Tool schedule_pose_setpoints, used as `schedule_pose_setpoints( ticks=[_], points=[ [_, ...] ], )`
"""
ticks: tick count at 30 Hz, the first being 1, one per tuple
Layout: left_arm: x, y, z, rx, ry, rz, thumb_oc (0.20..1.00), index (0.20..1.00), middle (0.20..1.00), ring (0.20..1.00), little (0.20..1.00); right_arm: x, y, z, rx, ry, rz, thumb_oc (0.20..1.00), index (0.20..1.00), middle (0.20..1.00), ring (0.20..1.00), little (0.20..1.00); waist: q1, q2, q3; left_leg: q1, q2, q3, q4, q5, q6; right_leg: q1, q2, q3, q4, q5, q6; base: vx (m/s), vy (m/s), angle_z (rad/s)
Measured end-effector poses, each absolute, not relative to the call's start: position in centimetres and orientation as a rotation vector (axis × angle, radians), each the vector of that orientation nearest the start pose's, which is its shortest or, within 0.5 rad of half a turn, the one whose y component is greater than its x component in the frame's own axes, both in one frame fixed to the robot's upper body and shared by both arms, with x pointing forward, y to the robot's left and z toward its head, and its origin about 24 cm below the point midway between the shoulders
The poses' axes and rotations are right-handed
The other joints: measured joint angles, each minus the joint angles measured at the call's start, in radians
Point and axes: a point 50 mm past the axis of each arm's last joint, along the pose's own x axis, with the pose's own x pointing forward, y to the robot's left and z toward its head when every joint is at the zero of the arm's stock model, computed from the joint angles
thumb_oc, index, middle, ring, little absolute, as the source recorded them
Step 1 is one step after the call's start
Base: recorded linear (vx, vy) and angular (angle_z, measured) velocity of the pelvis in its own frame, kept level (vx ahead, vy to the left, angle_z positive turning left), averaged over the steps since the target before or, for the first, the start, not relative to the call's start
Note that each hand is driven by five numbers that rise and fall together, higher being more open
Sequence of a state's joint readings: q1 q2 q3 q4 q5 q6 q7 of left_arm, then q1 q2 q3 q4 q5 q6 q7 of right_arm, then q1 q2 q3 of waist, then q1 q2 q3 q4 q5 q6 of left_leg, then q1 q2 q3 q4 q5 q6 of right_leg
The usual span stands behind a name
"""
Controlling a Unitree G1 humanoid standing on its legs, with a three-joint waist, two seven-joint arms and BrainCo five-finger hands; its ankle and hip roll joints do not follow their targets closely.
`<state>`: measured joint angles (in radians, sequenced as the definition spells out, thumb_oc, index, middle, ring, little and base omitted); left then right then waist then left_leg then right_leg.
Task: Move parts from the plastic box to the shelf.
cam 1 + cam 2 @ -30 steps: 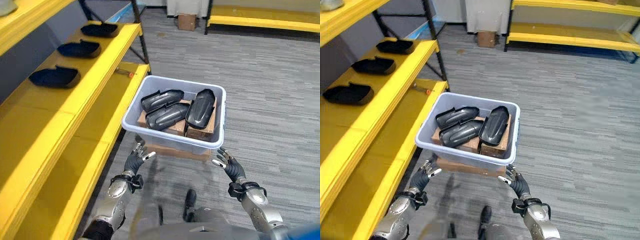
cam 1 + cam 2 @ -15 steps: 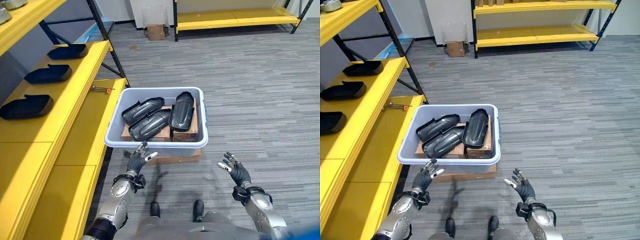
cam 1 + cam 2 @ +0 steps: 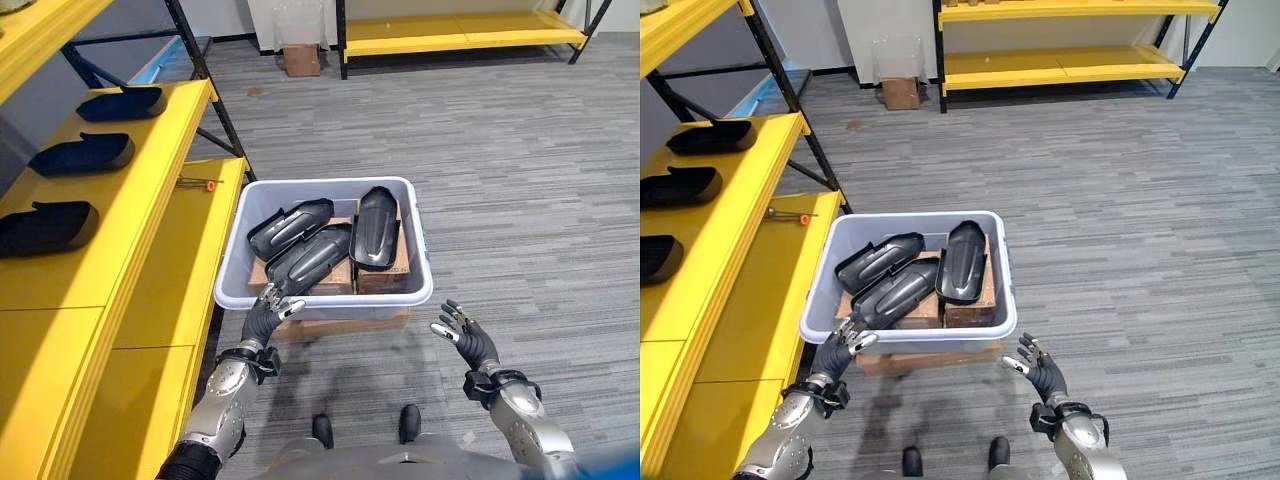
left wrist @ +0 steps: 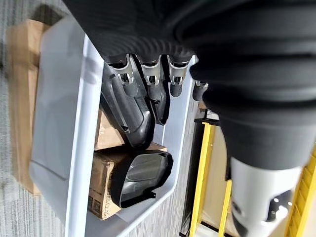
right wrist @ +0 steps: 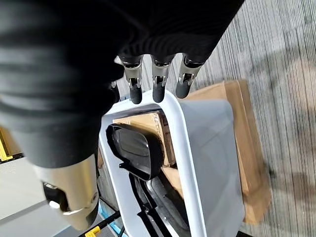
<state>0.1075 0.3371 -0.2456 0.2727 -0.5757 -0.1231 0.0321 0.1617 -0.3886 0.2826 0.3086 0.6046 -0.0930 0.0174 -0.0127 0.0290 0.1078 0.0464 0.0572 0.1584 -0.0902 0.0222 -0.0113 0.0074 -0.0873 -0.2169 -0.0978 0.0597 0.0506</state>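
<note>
While three black parts sit in the plastic box beside the yellow shelf (more parts up there), left robot hand and right robot hand hover open, empty.

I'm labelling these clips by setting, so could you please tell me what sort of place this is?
Probably a warehouse or parts storeroom: yellow shelving holds black moulded parts in a row, more yellow racks line the far wall, and a grey plastic box of similar parts sits on cardboard on the carpeted floor.
</note>
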Motion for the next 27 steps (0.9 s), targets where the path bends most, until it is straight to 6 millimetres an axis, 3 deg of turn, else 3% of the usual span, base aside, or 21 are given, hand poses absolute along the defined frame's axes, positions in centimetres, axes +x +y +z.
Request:
schedule_pose_setpoints(
  ticks=[3, 5, 7, 10, 11, 12, 17, 22, 27],
  points=[
    [21.3, 19.1, -2.8, -0.211, 0.297, -0.01, 1.0, 1.0, 1.0, 1.0, 1.0, 19.4, -19.6, -4.1, 0.181, 0.402, 0.081, 1.0, 1.0, 1.0, 1.0, 1.0, 0.001, -0.014, 0.002, -0.014, 0.002, -0.002, -0.001, 0.0, 0.0, -0.009, 0.002, -0.001, 0.0, -0.002, 0.001, 0.0, 0.0, 0.0],
    [21.8, 19.2, -1.4, -0.214, 0.237, -0.011, 1.0, 1.0, 1.0, 1.0, 1.0, 20.5, -19.1, -1.9, 0.174, 0.309, 0.126, 1.0, 1.0, 1.0, 1.0, 1.0, 0.004, -0.025, 0.005, -0.04, 0.002, -0.003, 0.004, 0.002, -0.002, -0.033, 0.002, -0.001, 0.001, 0.003, -0.001, -0.02, -0.008, 0.0],
    [22.7, 19.5, 1.0, -0.204, 0.133, -0.026, 1.0, 1.0, 1.0, 1.0, 1.0, 22.4, -18.8, 2.0, 0.14, 0.134, 0.187, 1.0, 1.0, 1.0, 1.0, 1.0, 0.0, -0.038, 0.015, -0.071, 0.002, -0.003, 0.006, 0.017, -0.001, -0.069, 0.003, -0.001, 0.005, 0.024, -0.01, -0.06, -0.007, -0.01],
    [23.4, 19.2, 2.8, -0.205, 0.053, -0.05, 1.0, 1.0, 1.0, 1.0, 1.0, 24.7, -18.7, 6.0, 0.074, -0.033, 0.21, 1.0, 1.0, 1.0, 1.0, 1.0, 0.004, -0.04, 0.028, -0.105, 0.002, -0.008, 0.02, 0.017, -0.001, -0.087, 0.001, -0.004, 0.005, 0.026, -0.008, -0.18, -0.004, 0.04],
    [24.2, 19.1, 5.2, -0.202, -0.052, -0.074, 1.0, 1.0, 1.0, 1.0, 1.0, 26.1, -18.2, 10.1, 0.016, -0.208, 0.249, 1.0, 1.0, 1.0, 1.0, 1.0, 0.009, -0.04, 0.065, -0.161, 0.002, -0.01, 0.045, 0.024, -0.002, -0.135, 0.0, -0.008, 0.006, 0.048, -0.015, -0.17, -0.005, 0.11],
    [24.7, 19.0, 6.3, -0.203, -0.105, -0.083, 1.0, 1.0, 1.0, 1.0, 1.0, 27.2, -17.8, 12.0, 0.001, -0.295, 0.248, 1.0, 1.0, 1.0, 1.0, 1.0, 0.01, -0.043, 0.091, -0.195, 0.002, -0.014, 0.067, 0.025, -0.002, -0.159, 0.0, -0.009, 0.006, 0.057, -0.017, -0.27, 0.0, 0.07],
    [25.6, 18.7, 8.6, -0.235, -0.206, -0.083, 1.0, 1.0, 1.0, 1.0, 1.0, 29.4, -16.4, 15.8, -0.038, -0.436, 0.258, 1.0, 1.0, 1.0, 1.0, 1.0, 0.026, -0.029, 0.169, -0.266, 0.004, -0.027, 0.093, 0.036, -0.004, -0.213, -0.001, -0.017, 0.009, 0.073, -0.025, -0.12, 0.01, 0.07],
    [28.0, 18.4, 13.5, -0.256, -0.407, -0.07, 1.0, 1.0, 1.0, 1.0, 1.0, 32.3, -14.8, 21.6, -0.097, -0.611, 0.194, 1.0, 1.0, 1.0, 1.0, 1.0, 0.041, -0.029, 0.273, -0.365, 0.006, -0.031, 0.134, 0.045, -0.003, -0.31, -0.006, -0.017, 0.045, 0.086, -0.038, -0.07, 0.021, 0.02],
    [28.5, 17.7, 17.0, -0.283, -0.554, -0.081, 1.0, 1.0, 1.0, 1.0, 1.0, 33.3, -13.8, 23.8, -0.096, -0.668, 0.149, 1.0, 1.0, 1.0, 1.0, 1.0, 0.061, -0.028, 0.306, -0.377, 0.006, -0.03, 0.134, 0.045, -0.003, -0.322, -0.005, -0.018, 0.046, 0.088, -0.041, -0.03, 0.027, -0.01]
  ],
)
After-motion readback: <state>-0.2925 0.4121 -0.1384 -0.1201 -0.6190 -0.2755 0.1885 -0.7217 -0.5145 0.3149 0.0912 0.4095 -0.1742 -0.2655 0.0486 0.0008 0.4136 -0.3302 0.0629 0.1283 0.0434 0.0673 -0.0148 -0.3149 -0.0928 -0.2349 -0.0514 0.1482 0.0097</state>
